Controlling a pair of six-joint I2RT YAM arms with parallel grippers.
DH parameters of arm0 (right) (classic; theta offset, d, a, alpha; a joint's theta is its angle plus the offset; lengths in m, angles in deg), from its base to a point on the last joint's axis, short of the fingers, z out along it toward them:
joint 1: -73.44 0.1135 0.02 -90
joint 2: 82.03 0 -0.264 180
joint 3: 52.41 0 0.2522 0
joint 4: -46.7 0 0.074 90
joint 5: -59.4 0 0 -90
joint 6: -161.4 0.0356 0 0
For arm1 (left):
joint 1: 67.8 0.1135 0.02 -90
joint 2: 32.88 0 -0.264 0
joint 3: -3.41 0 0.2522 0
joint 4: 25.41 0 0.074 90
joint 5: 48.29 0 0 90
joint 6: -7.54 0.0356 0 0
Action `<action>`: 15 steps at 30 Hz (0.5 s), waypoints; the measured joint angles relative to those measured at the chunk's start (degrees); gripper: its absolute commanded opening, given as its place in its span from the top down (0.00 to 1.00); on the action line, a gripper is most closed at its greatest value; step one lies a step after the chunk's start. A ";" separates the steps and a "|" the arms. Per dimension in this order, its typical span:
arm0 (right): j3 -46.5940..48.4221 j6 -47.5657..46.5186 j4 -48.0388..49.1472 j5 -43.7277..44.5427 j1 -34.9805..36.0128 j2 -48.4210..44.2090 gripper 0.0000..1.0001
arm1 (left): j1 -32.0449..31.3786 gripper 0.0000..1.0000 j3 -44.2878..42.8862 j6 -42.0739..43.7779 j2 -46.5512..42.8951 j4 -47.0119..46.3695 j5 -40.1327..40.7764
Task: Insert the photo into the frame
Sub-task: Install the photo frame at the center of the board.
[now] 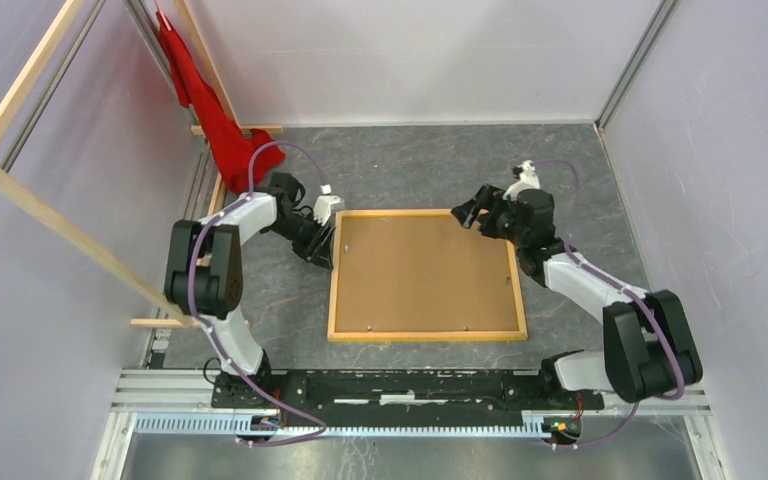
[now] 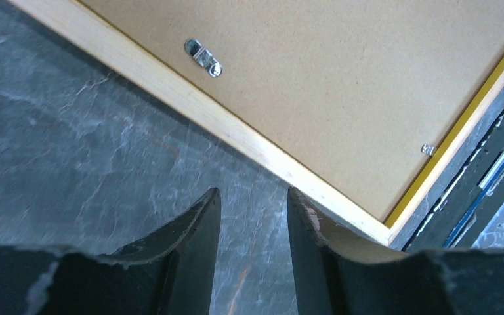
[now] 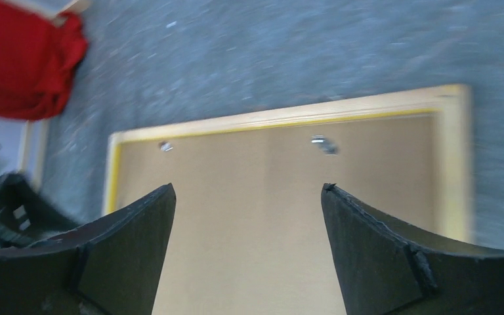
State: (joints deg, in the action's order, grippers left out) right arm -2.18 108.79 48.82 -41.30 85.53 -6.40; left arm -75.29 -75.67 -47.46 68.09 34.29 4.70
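While the left gripper (image 2: 252, 197) and right gripper (image 3: 248, 190) stand open, empty, the frame (image 1: 425, 334) holds the backing board (image 1: 420, 270)

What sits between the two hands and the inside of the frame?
The brown backing board fills the frame, which lies back-up, with small metal clips at its edge, so the opening is covered. Both the left hand and the right hand are empty, and no photo shows in any view.

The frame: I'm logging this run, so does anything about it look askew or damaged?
Nothing stands out. The frame lies flat, back up, with the brown backing board seated squarely inside its border; no damage shows.
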 measured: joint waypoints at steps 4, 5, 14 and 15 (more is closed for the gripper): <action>0.00 1.29 5.77 -2.86 7.56 4.50 0.20 | -0.11 0.64 0.00 -1.09 4.24 -0.94 -0.98; 0.00 1.46 6.73 -3.30 8.94 5.84 0.20 | -0.09 0.66 -0.04 -1.31 4.85 -1.05 -1.11; 8.02 3.26 11.30 -5.27 20.41 21.88 0.39 | -0.09 0.79 -0.90 -2.71 5.40 -1.64 -2.51; 9.70 3.37 11.61 -5.42 21.42 23.65 0.45 | 0.00 0.80 -0.90 -2.84 5.40 -1.64 -2.62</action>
State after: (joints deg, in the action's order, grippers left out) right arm 7.52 112.15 60.42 -46.72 106.95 17.25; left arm -75.29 -76.57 -50.30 73.49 32.65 2.08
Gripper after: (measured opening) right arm 0.663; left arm 0.226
